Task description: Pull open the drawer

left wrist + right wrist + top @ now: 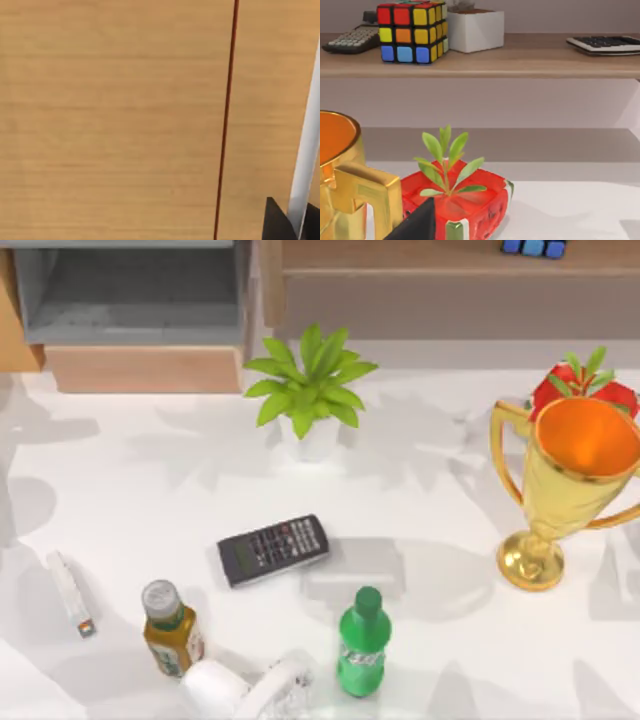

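Drawer point(130, 295) sits at the tabletop's point(430, 490) far left: flat pale grey floor, thin whitish rim, orange-brown wood side. Left wrist view: smooth wood grain close up, a white bar point(304, 165), dark left gripper tips point(292, 225); whether they clamp it, you cannot tell. Pull straight toward you, level, without twisting.

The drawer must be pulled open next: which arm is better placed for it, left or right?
Probably the left. Its wrist view is close against orange-brown wood like the drawer side at the table's far left. The right wrist view faces the red planter and gold trophy, far right.
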